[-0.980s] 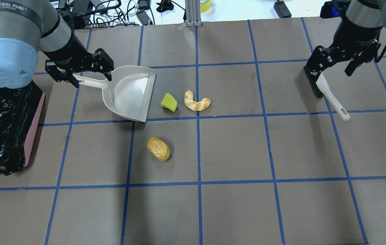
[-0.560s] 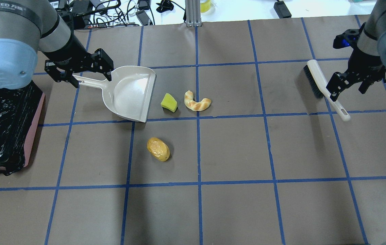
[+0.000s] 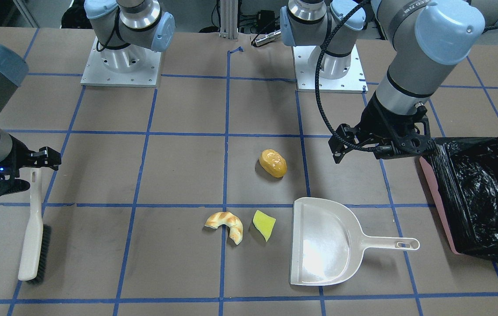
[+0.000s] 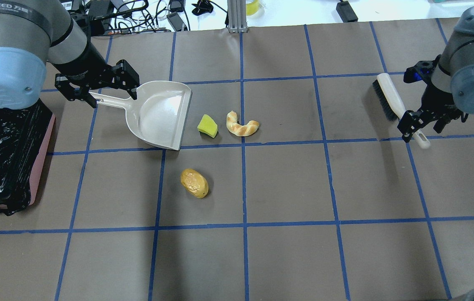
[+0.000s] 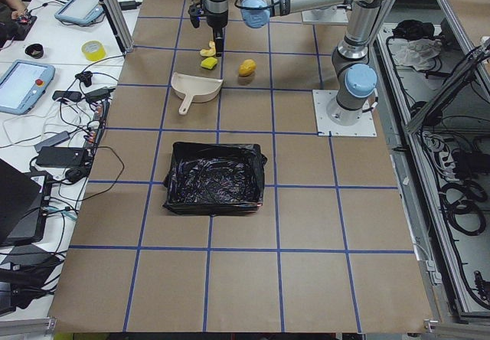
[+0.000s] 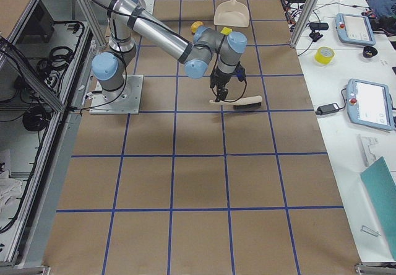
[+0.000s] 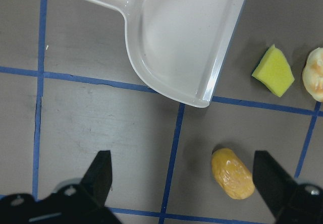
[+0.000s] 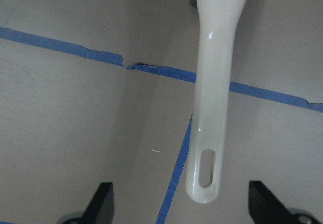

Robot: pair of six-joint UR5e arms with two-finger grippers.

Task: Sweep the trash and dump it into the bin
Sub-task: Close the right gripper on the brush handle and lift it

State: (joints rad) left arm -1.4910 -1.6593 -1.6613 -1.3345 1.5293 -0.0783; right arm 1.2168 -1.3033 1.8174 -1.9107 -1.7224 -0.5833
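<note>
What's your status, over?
Left gripper open, empty. Right gripper open over white-handled brush. Orange-yellow lump, tan bread piece, yellow-green wedge unswept near beige plastic dustpan. Nothing blocking.

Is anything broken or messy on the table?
Nothing spilled or broken. The glossy orange-yellow lump, curved tan-and-white bread piece and yellow-green wedge just lie loose near the beige plastic dustpan. Only a blue tape line is torn beside the white plastic brush's handle.

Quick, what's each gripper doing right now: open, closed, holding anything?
Left gripper: open, holding nothing.
Right gripper: open, hovering above the brush handle, not clamped on it.
</note>
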